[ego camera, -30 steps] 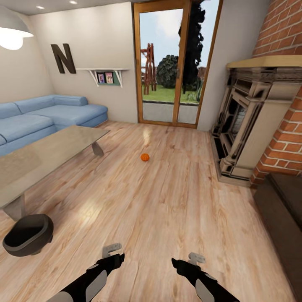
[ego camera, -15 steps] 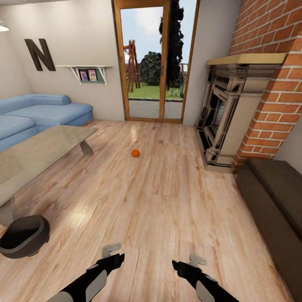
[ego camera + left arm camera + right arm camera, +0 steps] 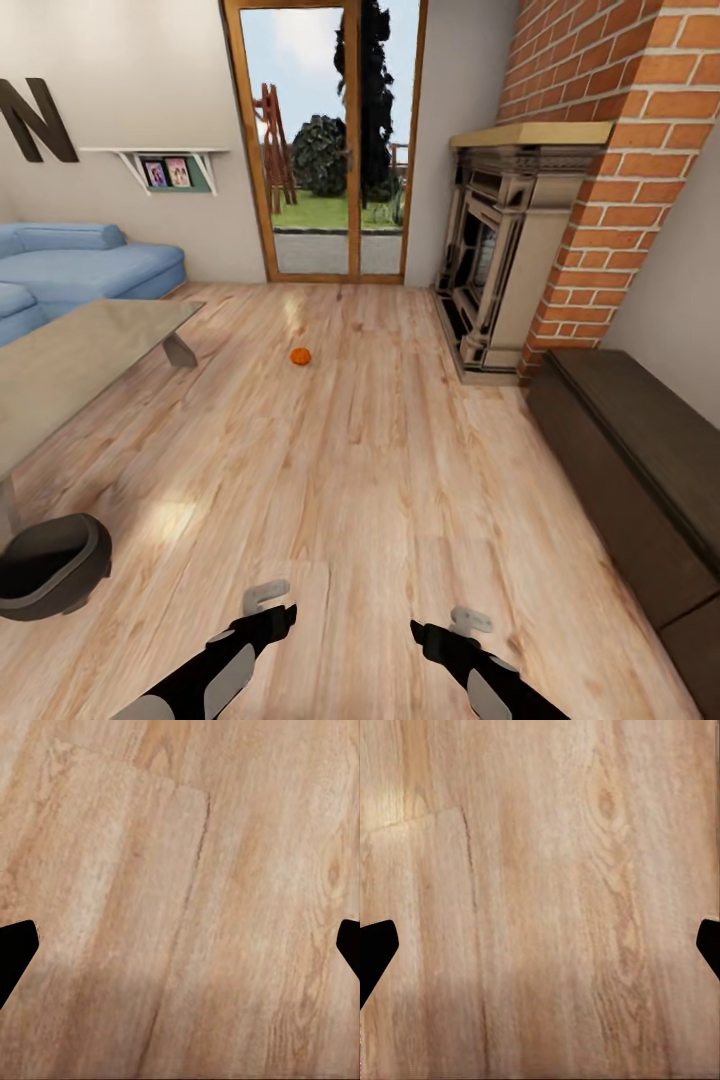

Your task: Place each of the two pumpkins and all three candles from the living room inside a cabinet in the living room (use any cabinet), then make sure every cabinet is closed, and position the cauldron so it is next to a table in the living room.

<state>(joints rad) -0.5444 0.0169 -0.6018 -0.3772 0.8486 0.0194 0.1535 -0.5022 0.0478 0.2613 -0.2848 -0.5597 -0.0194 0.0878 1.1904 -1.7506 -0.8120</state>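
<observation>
One small orange pumpkin [image 3: 300, 356] lies on the wooden floor well ahead, in front of the glass door. The black cauldron [image 3: 45, 565] sits on the floor at the near left, by the corner of the glass-topped table [image 3: 80, 360]. The long dark-brown cabinet [image 3: 640, 460] runs along the right wall with its fronts closed. My left gripper [image 3: 265, 597] and right gripper [image 3: 468, 618] hang low over bare floor, far from the pumpkin. Both are open and empty, with the left gripper [image 3: 180, 945] and right gripper [image 3: 540, 945] spread wide above the planks. The candles and the second pumpkin are out of view.
A brick fireplace [image 3: 500, 270] stands at the right, beyond the cabinet. The blue sofa [image 3: 70, 265] fills the far left corner behind the table. A wide stretch of wooden floor [image 3: 380, 460] lies between me and the pumpkin.
The camera has turned to the right, so the whole scene has slid left. More of the dark cabinet shows now, less of the sofa and table. The arms hold the same pose.
</observation>
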